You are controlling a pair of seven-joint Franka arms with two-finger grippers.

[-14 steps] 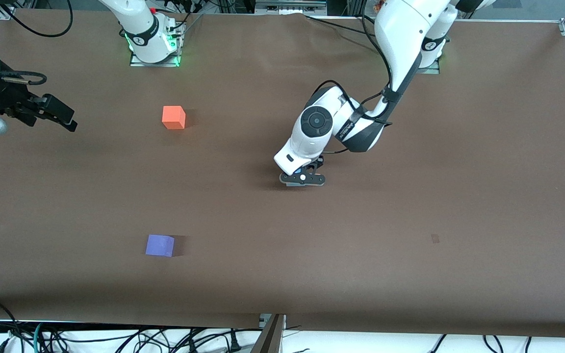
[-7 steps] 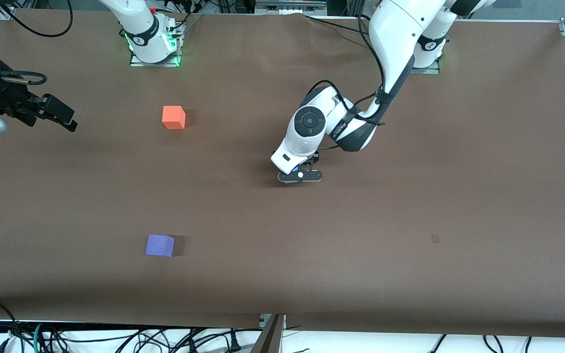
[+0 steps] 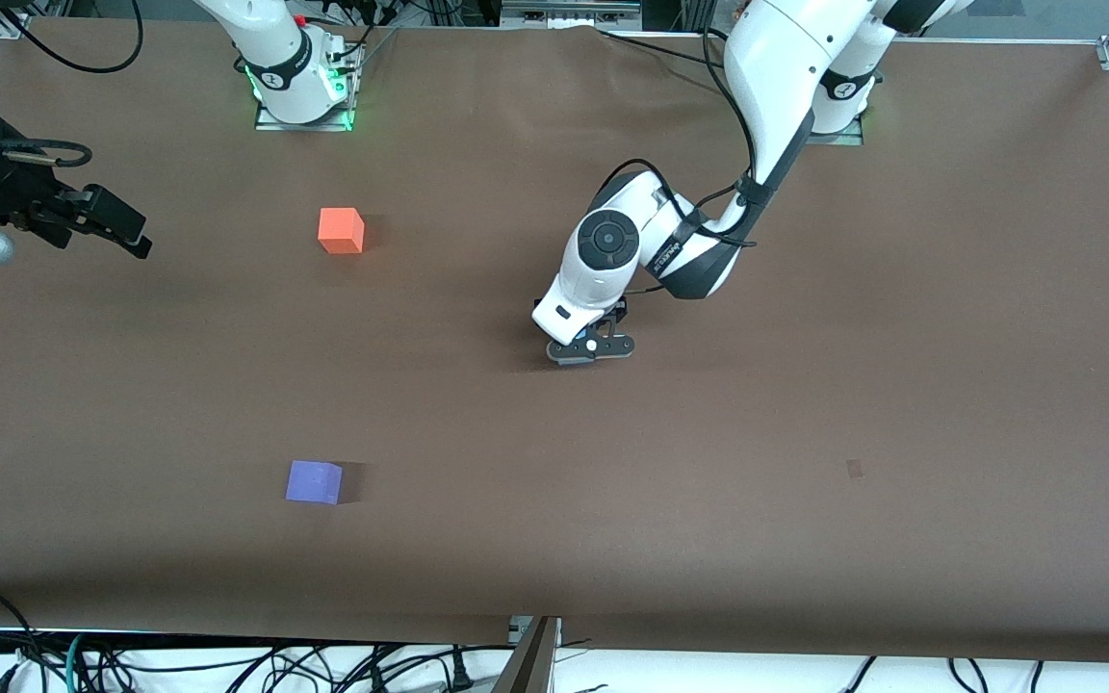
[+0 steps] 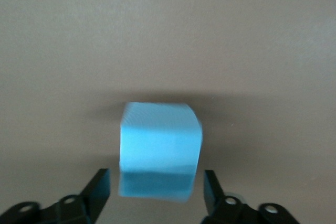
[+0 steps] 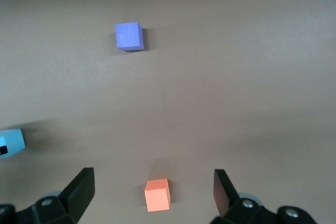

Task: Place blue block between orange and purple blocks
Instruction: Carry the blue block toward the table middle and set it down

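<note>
The sky-blue block (image 4: 160,142) sits on the brown table between the fingers of my left gripper (image 4: 156,181), which is open with a small gap on each side. In the front view that gripper (image 3: 591,347) is low over the middle of the table and hides the block. The orange block (image 3: 341,231) lies nearer the right arm's base. The purple block (image 3: 314,482) lies nearer the front camera. My right gripper (image 3: 116,229) waits open in the air at the right arm's end of the table. Its wrist view shows the orange block (image 5: 157,194), the purple block (image 5: 128,36) and the blue block (image 5: 11,142).
The brown table (image 3: 805,404) holds only the three blocks. A small dark mark (image 3: 854,469) lies toward the left arm's end. Cables hang below the table's front edge (image 3: 323,664).
My left gripper has shifted slightly toward the right arm's end of the table and turned a little. The orange and purple blocks and the right arm have not moved.
</note>
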